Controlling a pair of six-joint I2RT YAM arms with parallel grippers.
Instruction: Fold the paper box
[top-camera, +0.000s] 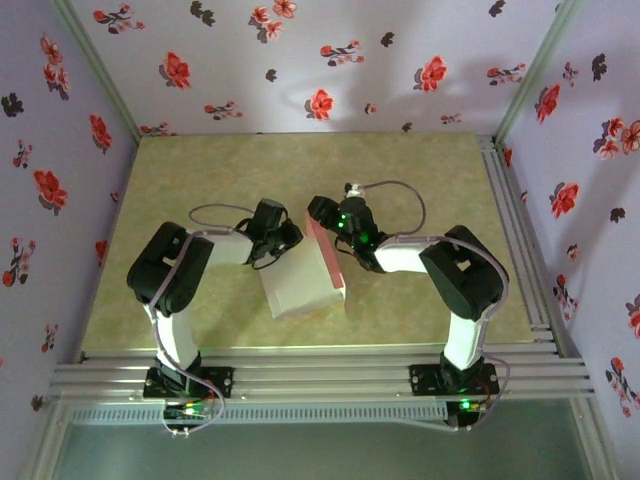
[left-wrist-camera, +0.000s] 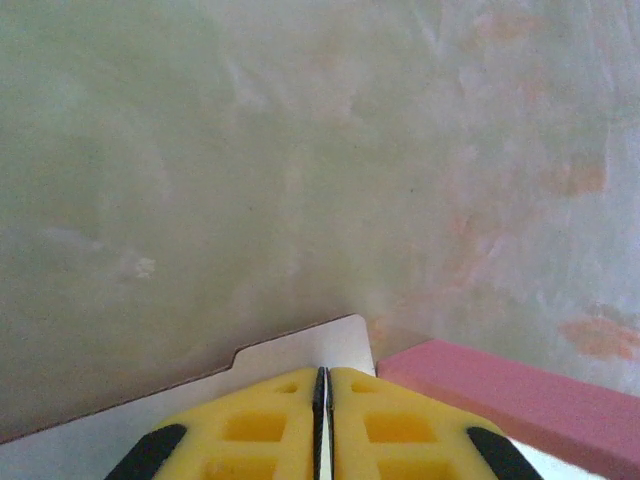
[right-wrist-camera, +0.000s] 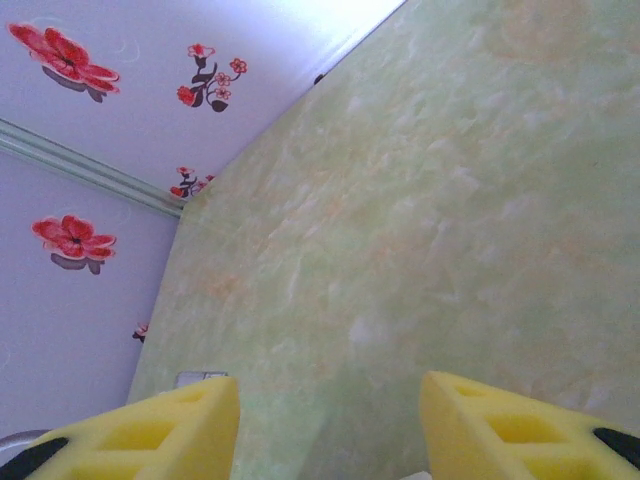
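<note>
The paper box (top-camera: 303, 285) lies at the table's middle, its pale white face up and a salmon pink panel (top-camera: 326, 254) raised along its right side. My left gripper (top-camera: 284, 240) sits at the box's far left corner. In the left wrist view its yellow fingers (left-wrist-camera: 260, 425) are nearly shut over the thin white card, whose notched tab (left-wrist-camera: 300, 350) sticks out past my left gripper's (left-wrist-camera: 322, 372) tips, and the pink panel (left-wrist-camera: 520, 395) lies to the right. My right gripper (top-camera: 320, 214) hovers above the pink panel's far end. In its wrist view my right gripper (right-wrist-camera: 330, 385) is open over bare table.
The green marbled table (top-camera: 300, 170) is walled by flowered panels (top-camera: 320, 60) at the back and sides. Aluminium rails (top-camera: 320, 375) run along the near edge and the right side. Both arms bend in toward the centre.
</note>
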